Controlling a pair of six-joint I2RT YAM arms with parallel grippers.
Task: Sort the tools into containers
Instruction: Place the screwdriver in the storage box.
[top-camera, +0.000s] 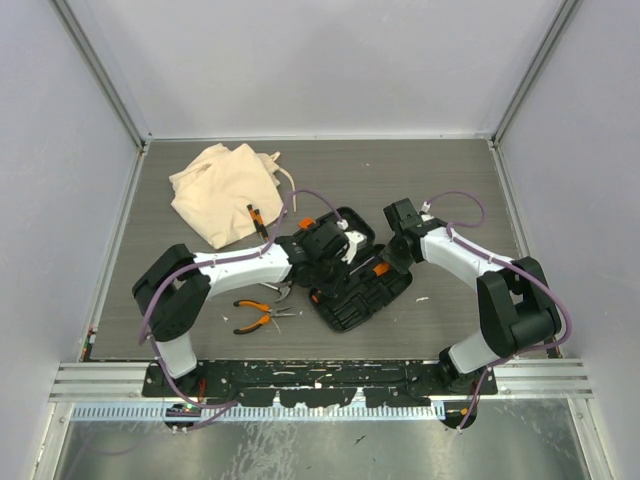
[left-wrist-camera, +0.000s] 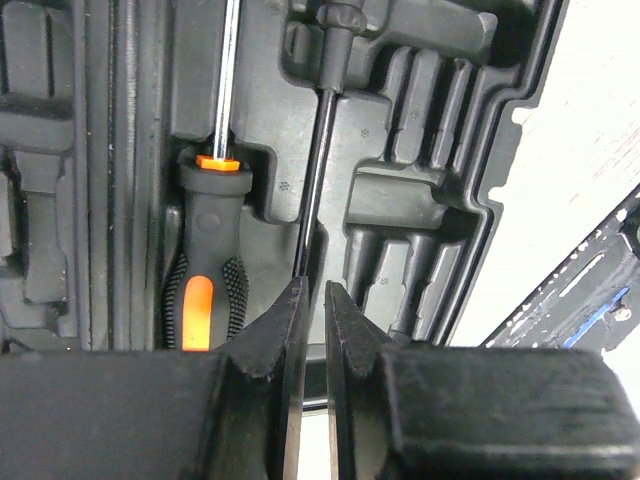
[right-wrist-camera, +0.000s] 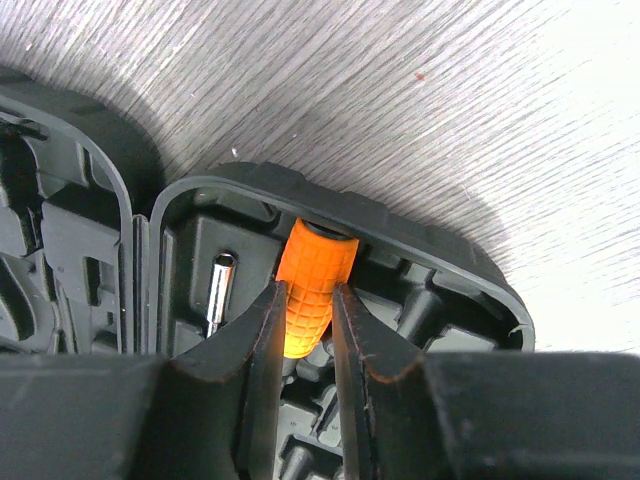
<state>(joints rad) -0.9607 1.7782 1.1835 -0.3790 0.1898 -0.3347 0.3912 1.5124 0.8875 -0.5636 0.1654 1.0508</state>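
Pinching an orange ribbed handle between its fingers, the right gripper sits over the tool case pocket just ahead; a shallow grip could let it twist and miss. The left gripper is still closing on a thin dark shaft, which may slip beside the seated screwdriver.

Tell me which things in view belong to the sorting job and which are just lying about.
Job:
cloth bag
tool case
loose pliers
small tool lying on the bag
screwdriver seated in the case
orange-handled tool, gripped by the right hand

Lying about:
white scraps near the case
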